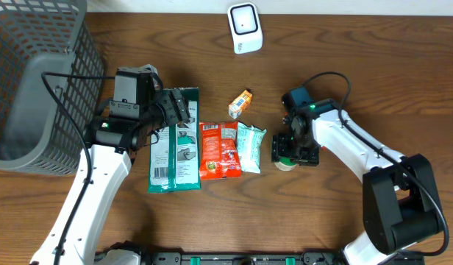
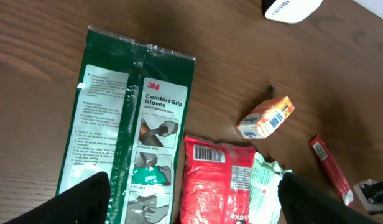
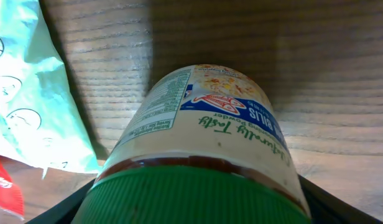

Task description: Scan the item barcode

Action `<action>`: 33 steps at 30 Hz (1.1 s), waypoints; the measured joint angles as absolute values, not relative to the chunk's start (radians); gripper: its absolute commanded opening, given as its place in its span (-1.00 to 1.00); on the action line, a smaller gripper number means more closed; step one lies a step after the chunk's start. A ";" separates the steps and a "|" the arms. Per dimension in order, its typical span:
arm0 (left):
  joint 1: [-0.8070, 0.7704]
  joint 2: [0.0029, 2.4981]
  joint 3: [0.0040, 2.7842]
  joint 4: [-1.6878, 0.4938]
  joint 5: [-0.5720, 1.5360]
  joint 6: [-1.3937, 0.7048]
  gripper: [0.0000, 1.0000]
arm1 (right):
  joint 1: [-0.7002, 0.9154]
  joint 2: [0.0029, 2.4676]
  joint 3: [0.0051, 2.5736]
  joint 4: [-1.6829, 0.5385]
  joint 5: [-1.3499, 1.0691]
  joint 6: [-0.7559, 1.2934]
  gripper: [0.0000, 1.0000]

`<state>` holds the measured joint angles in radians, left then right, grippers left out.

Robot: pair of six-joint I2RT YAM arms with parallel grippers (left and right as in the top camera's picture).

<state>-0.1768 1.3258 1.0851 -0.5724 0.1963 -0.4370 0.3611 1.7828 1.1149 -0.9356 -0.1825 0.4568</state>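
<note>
Watching for: a miss at the scanner (image 1: 245, 28). The label side in view shows a nutrition panel and brand print but no barcode, so the code may face away.
Slip risk: jar (image 3: 204, 118) is round and glossy. A grip on the green lid (image 3: 191, 193) alone could let it pivot or roll on the table (image 3: 241, 37).
Snag risk: mint packet (image 3: 23, 93) lies just beside the jar and could get dragged.
Right pincer (image 1: 294, 156): jaws stand wide on either side of the jar, lid end nearest the wrist. Whether the pads press it, cannot tell.
Left pincer (image 2: 194, 186): released, spread wide, nothing between the jaws, poised above the glove pack (image 2: 126, 130) and red pouch (image 2: 216, 180).
Scanner position: well apart from the right pincer, far side of the table.
</note>
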 measured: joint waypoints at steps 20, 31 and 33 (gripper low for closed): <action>-0.177 1.326 1.085 -0.572 0.196 -0.437 0.72 | 0.318 1.783 1.129 -0.919 -0.224 0.198 0.22; -0.177 1.326 1.085 -0.572 0.196 -0.437 0.73 | 0.318 1.783 1.133 -0.923 -0.226 0.342 0.30; -0.177 1.326 1.085 -0.572 0.196 -0.437 0.73 | 0.318 1.783 1.133 -0.923 -0.226 0.369 0.50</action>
<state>-0.1768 1.3258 1.0851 -0.5724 0.1963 -0.4370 0.3180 1.7828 1.1328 -0.9230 -0.2256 0.3691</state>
